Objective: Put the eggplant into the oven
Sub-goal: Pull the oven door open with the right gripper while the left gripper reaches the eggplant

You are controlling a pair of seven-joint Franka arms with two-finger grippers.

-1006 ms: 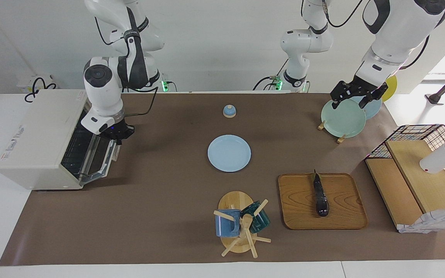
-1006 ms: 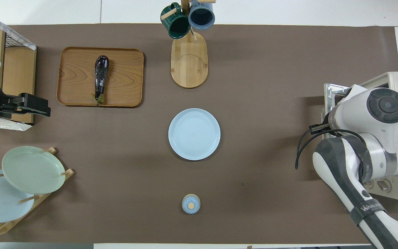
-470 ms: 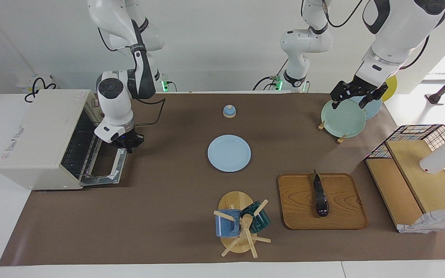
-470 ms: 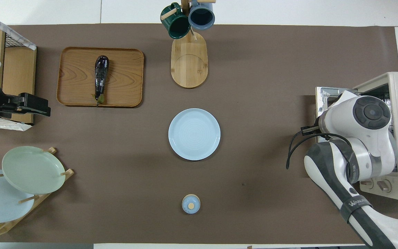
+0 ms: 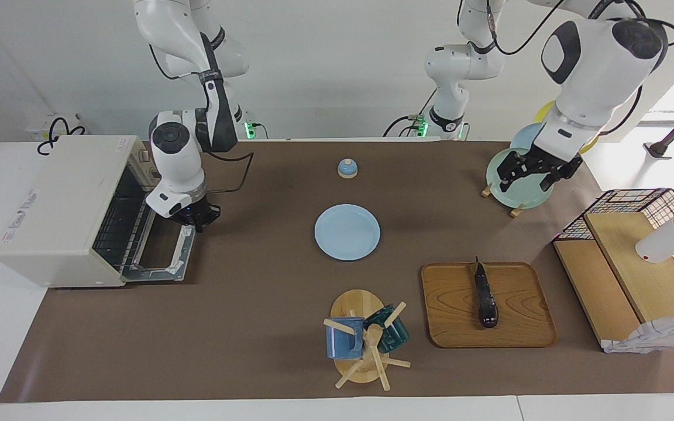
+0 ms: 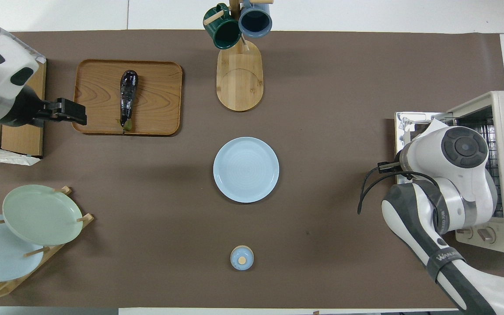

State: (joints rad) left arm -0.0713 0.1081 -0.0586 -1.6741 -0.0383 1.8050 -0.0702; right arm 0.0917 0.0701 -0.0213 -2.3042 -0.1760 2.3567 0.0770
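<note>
The dark purple eggplant (image 5: 485,295) lies on a wooden tray (image 5: 518,318) toward the left arm's end of the table; it also shows in the overhead view (image 6: 127,98). The cream-white oven (image 5: 56,199) stands at the right arm's end with its door (image 5: 158,257) dropped flat open and the wire rack showing. My right gripper (image 5: 196,221) is at the door's outer edge, at the corner nearer to the robots; my arm hides it in the overhead view. My left gripper (image 5: 525,184) is open and empty in the air, over the tray's edge in the overhead view (image 6: 75,114).
A light blue plate (image 5: 347,232) lies mid-table. A mug rack (image 5: 363,339) with two mugs stands farther from the robots. A small blue bell (image 5: 347,168) sits near the robots. A plate rack (image 5: 515,187) and a wire-and-wood shelf (image 5: 635,257) are at the left arm's end.
The oven door went from part open to flat open as my right gripper moved down and away from the oven. My left gripper moved toward the tray.
</note>
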